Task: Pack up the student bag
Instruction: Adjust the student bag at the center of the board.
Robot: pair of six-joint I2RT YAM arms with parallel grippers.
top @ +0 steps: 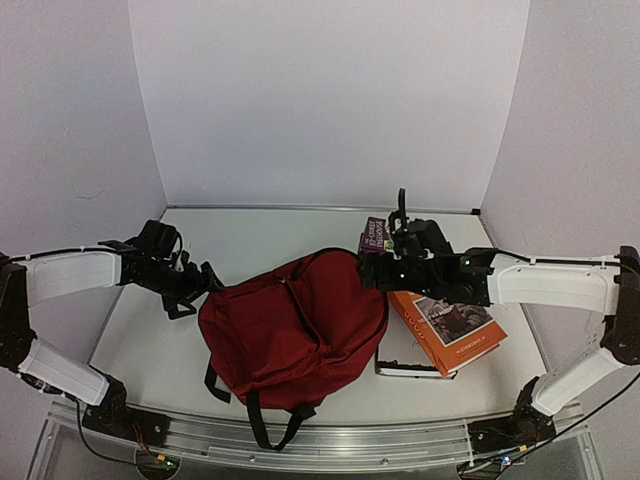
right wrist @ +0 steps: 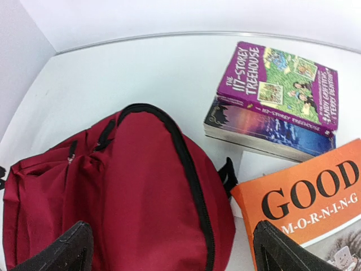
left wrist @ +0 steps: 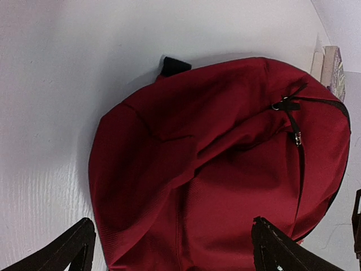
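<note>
The student bag [top: 290, 330] lies flat in the middle of the table, dark red with black straps trailing toward the near edge. In the left wrist view the bag [left wrist: 225, 169] fills the frame, its zipper pulls near the top right. My left gripper [top: 195, 290] hovers at the bag's left edge, open, with nothing held [left wrist: 175, 254]. My right gripper [top: 385, 255] hangs over the bag's back right corner, also open and empty [right wrist: 172, 251]. The right wrist view shows the bag [right wrist: 124, 197] with a black zipper line curving along its top.
An orange "Good Morning" book [top: 450, 325] lies right of the bag, partly on a white book [top: 405, 362]. A purple "Treehouse" book [right wrist: 279, 84] sits on another paperback [right wrist: 265, 127] at the back right. White walls enclose the table on three sides.
</note>
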